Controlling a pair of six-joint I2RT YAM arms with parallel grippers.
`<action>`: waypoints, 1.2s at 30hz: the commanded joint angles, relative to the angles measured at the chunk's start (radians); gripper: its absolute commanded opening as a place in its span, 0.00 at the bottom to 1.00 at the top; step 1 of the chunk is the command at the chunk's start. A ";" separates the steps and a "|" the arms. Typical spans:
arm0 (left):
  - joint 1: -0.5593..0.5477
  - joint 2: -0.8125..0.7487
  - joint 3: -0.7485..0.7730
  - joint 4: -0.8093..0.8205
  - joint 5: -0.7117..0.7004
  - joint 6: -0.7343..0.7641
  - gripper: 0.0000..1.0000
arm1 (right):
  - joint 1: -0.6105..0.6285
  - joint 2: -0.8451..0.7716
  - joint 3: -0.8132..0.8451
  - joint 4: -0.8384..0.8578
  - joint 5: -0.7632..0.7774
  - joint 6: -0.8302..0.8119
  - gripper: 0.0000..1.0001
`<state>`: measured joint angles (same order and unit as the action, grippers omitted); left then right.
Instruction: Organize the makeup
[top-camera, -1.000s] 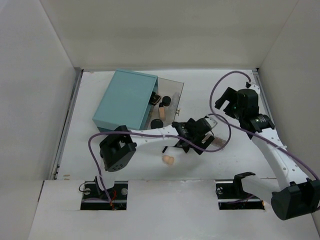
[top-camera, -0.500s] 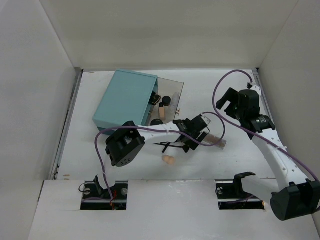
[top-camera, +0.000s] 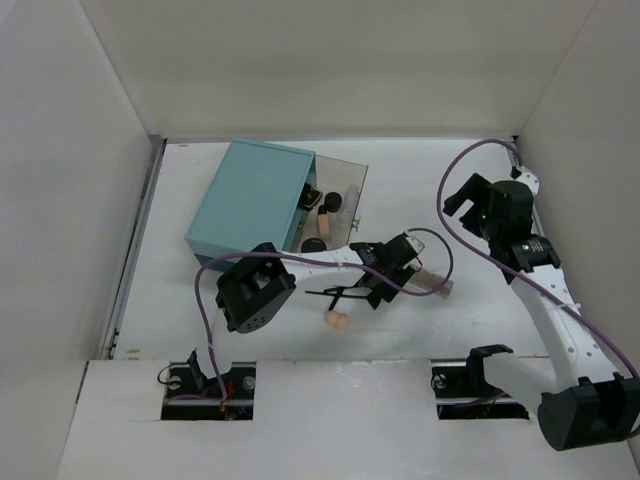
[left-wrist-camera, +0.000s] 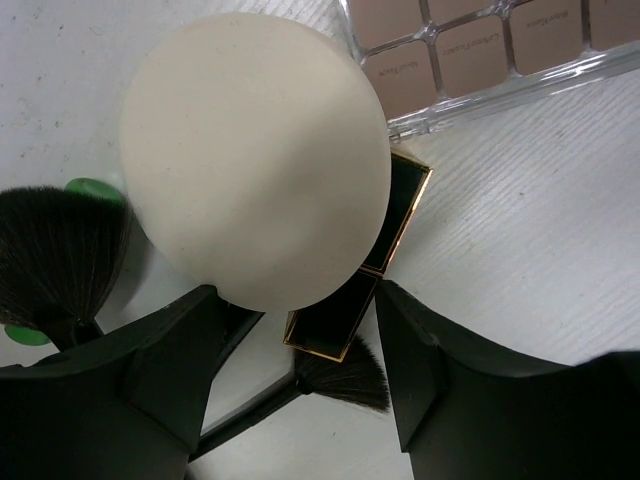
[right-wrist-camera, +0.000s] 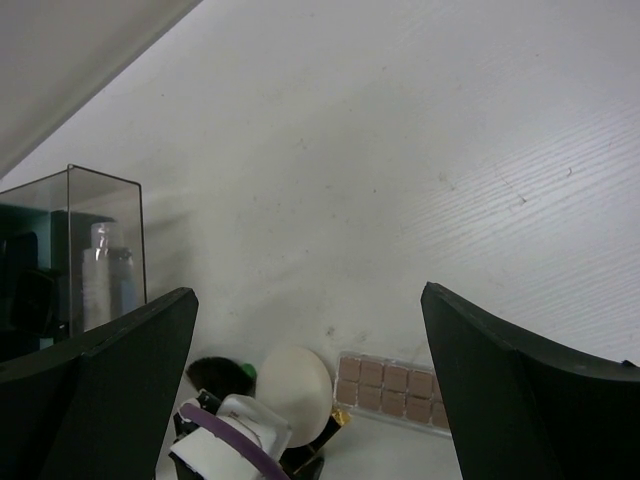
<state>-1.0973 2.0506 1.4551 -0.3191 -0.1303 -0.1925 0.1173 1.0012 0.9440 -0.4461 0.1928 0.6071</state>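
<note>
Pick step: black gold-edged case (left-wrist-camera: 255, 150) is straddled by left gripper (left-wrist-camera: 298, 295), jaws half-parted; a firm hold cannot be told. Squeeze needed next, then likely transfer to clear case (top-camera: 348, 180).

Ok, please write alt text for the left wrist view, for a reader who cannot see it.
A round cream puff lies ahead of the left gripper, over a black gold-edged case. Black brushes lie beside and below it; a pinkish palette crosses the top right.
</note>
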 joint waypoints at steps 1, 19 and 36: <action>-0.016 0.003 0.045 0.014 0.008 -0.005 0.56 | -0.002 -0.003 -0.010 0.049 0.000 0.010 1.00; -0.057 0.025 0.094 0.008 -0.005 0.016 0.62 | -0.009 -0.015 -0.013 0.049 0.000 0.010 1.00; -0.144 -0.090 0.050 -0.014 -0.025 0.018 0.62 | -0.021 -0.078 -0.057 0.052 0.000 0.019 1.00</action>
<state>-1.2304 2.0705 1.5131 -0.3256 -0.1356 -0.1833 0.1036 0.9512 0.8879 -0.4400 0.1917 0.6128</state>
